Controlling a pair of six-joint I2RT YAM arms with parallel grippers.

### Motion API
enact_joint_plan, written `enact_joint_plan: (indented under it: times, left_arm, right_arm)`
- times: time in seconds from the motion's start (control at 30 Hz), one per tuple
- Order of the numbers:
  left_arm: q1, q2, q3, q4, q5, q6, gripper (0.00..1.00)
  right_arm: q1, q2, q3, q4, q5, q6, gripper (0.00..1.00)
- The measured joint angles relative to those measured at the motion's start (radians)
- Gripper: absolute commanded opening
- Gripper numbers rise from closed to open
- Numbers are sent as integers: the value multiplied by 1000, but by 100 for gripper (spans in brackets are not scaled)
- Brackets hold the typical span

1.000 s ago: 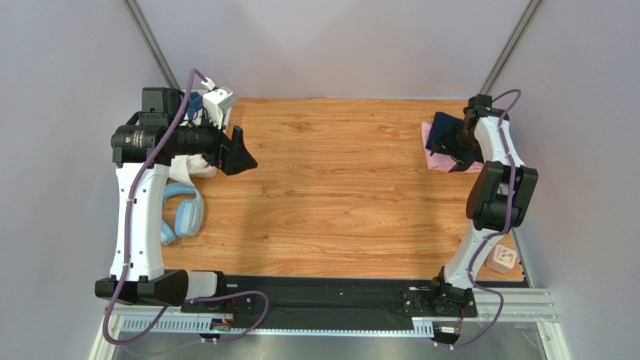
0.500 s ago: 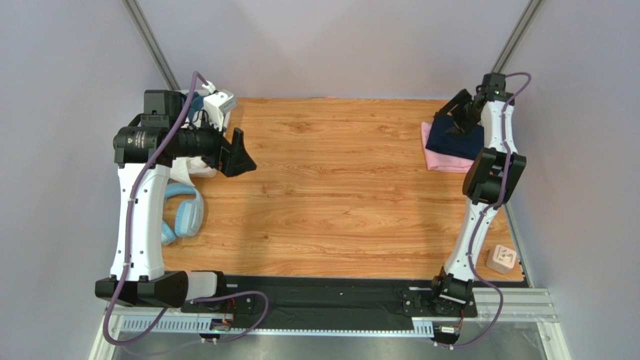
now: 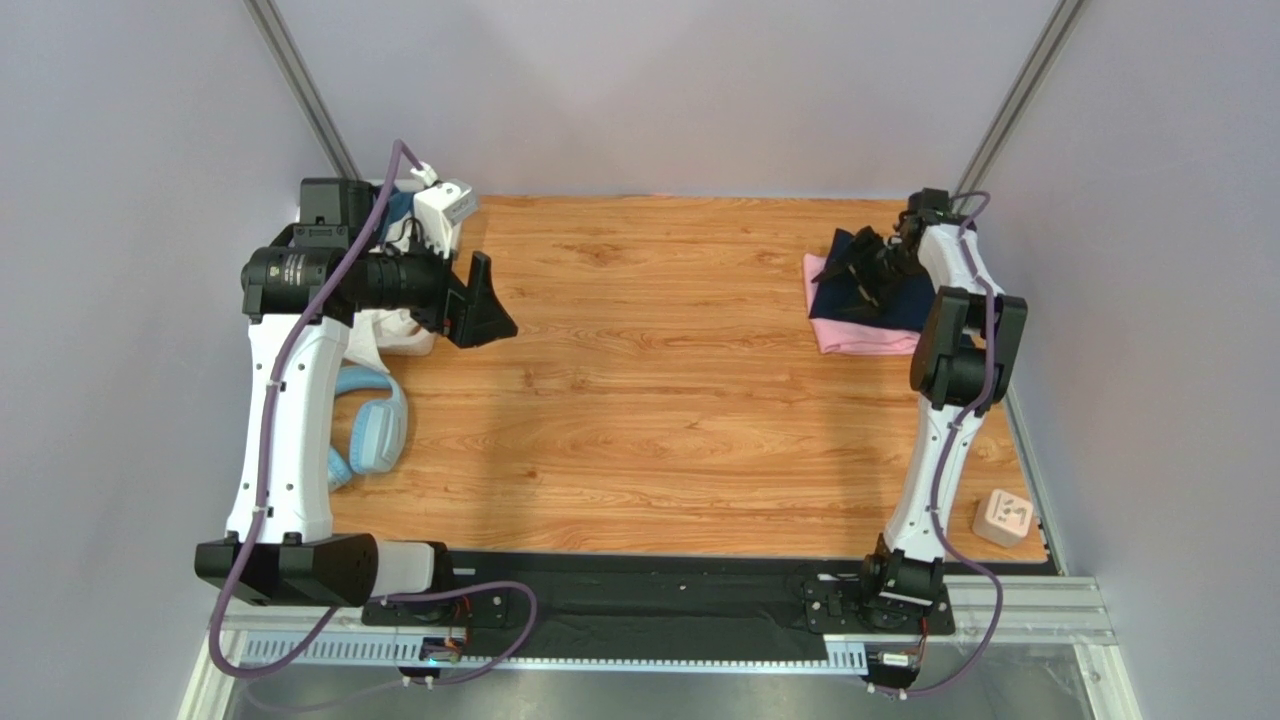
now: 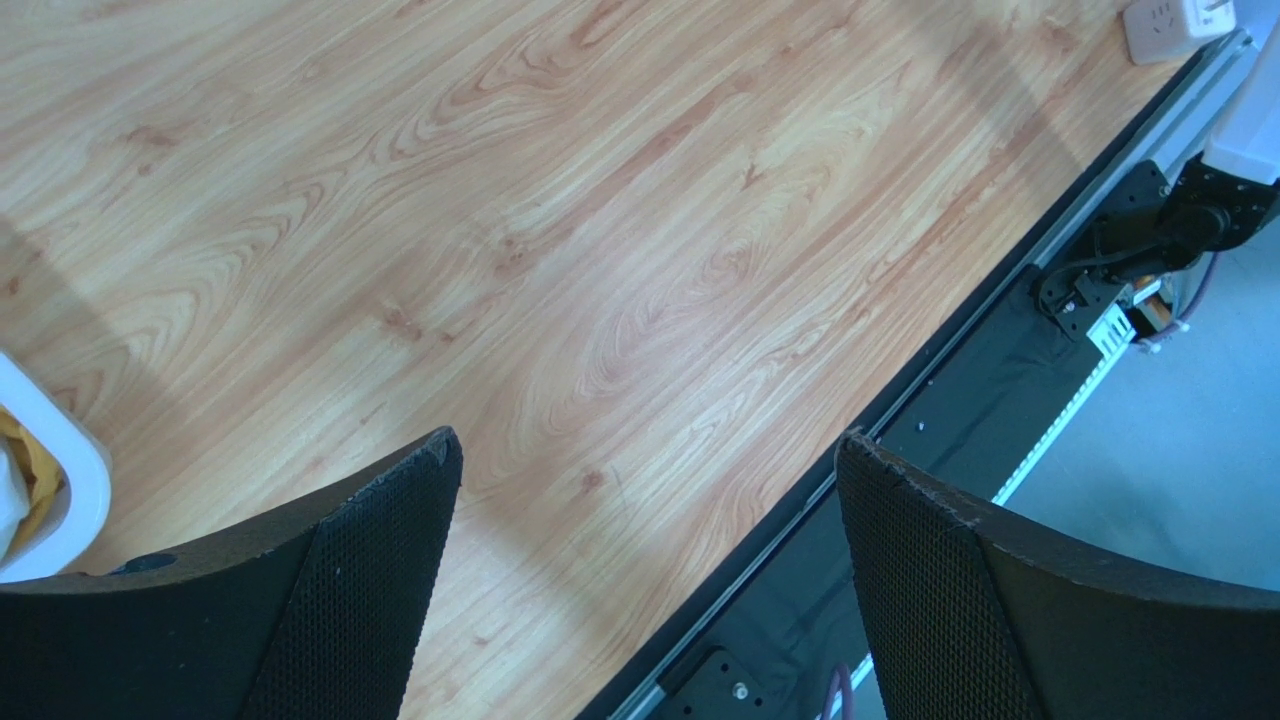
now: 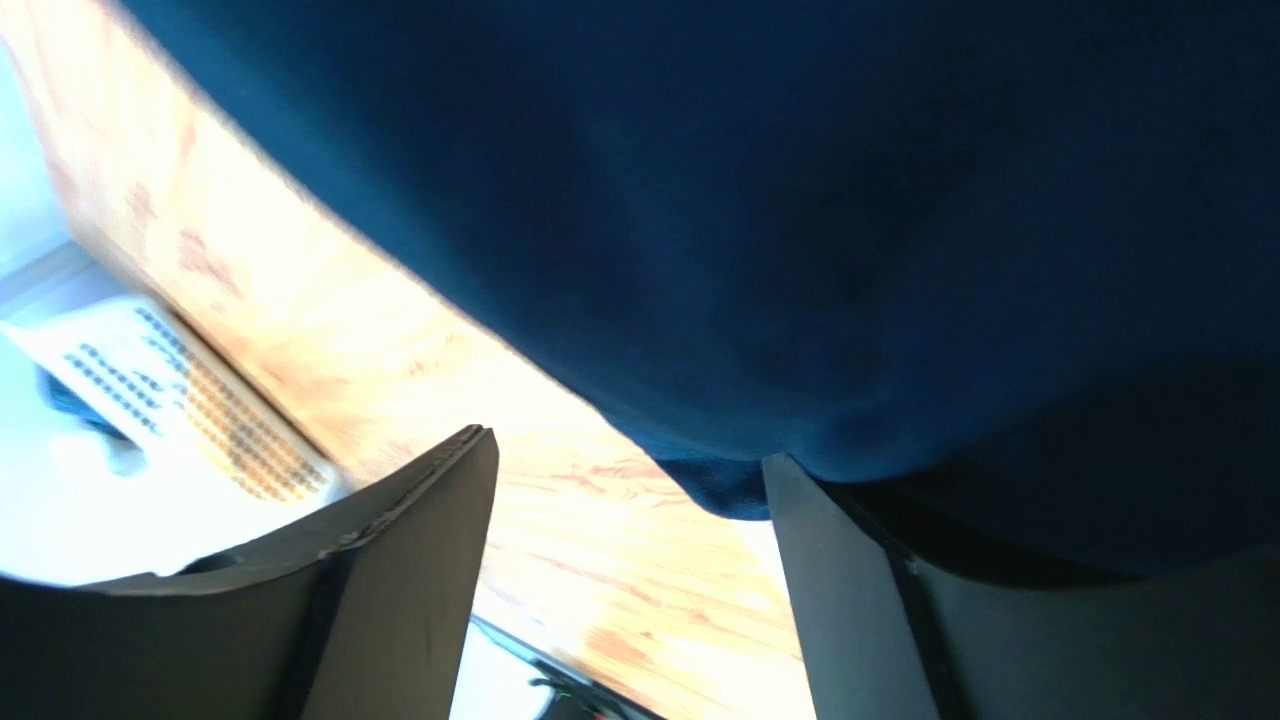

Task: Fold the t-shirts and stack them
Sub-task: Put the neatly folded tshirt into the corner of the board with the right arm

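Soft navy shirt (image 3: pixel 887 300) atop pink shirt (image 3: pixel 857 338) slid left; right claw (image 5: pixel 628 450) grip unclear; left claw (image 4: pixel 646 443) released.

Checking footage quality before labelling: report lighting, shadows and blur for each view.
Top external view: evenly lit and sharp, soft shadows on the table. Left wrist view: crisp wood grain, faint shadow bands crossing it. Right wrist view: the navy t-shirt fills most of the frame, close and soft-focused; the wood beside it is blown out.
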Motion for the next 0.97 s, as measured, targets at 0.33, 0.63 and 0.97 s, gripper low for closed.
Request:
enact_joint_plan:
  times: [0.33, 0.63, 0.97]
  left_arm:
    - [23, -10, -48, 72, -110, -59, 100]
    - [23, -44, -53, 134, -179, -111, 100]
    - [25, -160, -251, 198, -216, -126, 100]
  right_arm:
    - [79, -197, 52, -79, 160, -87, 100]
    - [378, -937, -328, 90, 192, -187, 100]
    - [545, -1070, -715, 137, 208, -187, 100]
